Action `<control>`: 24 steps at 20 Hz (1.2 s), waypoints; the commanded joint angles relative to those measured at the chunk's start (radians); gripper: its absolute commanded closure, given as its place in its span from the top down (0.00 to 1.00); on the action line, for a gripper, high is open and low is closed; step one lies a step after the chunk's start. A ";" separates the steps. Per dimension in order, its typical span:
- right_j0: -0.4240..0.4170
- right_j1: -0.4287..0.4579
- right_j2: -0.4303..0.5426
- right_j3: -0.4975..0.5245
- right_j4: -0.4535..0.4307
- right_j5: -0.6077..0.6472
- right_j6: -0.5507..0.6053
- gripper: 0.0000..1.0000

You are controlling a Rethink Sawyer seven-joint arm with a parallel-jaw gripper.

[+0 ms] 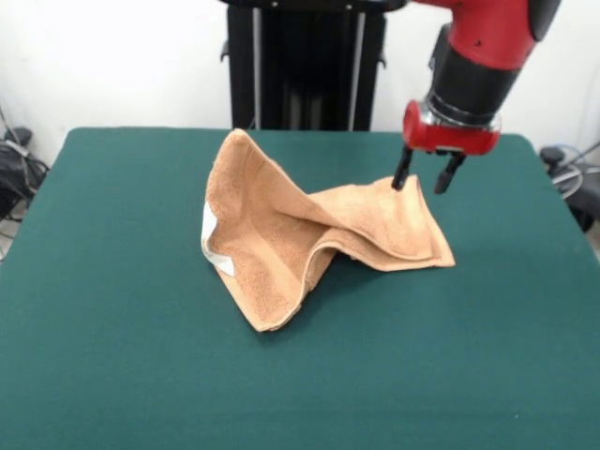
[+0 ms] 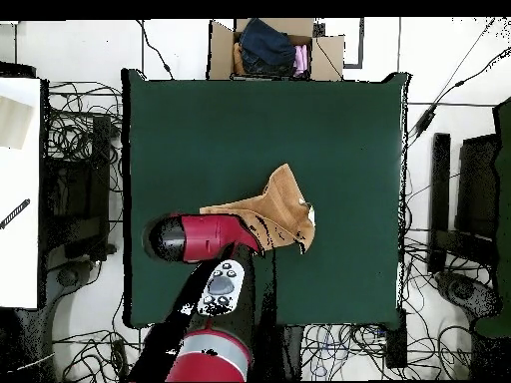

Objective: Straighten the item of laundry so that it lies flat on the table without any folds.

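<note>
Front view, read from left to right. Green bench [image 1: 112, 328], bare along its left side. Near the middle, a tan towel [image 1: 309, 234], crumpled and far from flat. At its left end, a tall peak raised toward the far edge, with a white label [image 1: 214, 246] showing on the left flank just below. Below the peak, a broad flap hanging down to a point near the front. From there, rightward, a long fold running low across the bench and ending in a flatter corner at the right.

Long axis of the towel, then: roughly left to right, high at the left, low at the right.

At the right end, a red arm coming down from above, with the gripper [image 1: 424, 178] at the far edge of that low corner. Fingers parted, grasping nothing; left finger [image 1: 402, 174] at or just touching the cloth, right finger just off the towel, over bare bench. Actual contact too fine to tell.

Bulk of the towel therefore down and left of the gripper. Likely next need, as a judgement: a hold on this right corner, then a pull rightward, away from the peak.

Overhead view: same towel [image 2: 282, 207] near the bench's middle, arm covering one end.
</note>
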 commanded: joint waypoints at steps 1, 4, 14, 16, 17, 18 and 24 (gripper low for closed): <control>0.039 0.001 -0.020 -0.008 0.050 0.111 0.257 1.00; -0.024 -0.008 0.031 0.024 0.060 0.068 0.202 1.00; -0.094 0.008 0.061 0.047 0.035 -0.023 0.168 1.00; -0.109 0.013 0.067 0.050 0.028 -0.037 0.161 1.00; -0.117 0.015 0.069 0.050 0.024 -0.041 0.155 1.00; -0.124 0.016 0.073 0.050 0.021 -0.043 0.150 1.00; -0.144 0.023 0.082 0.054 0.008 -0.061 0.141 1.00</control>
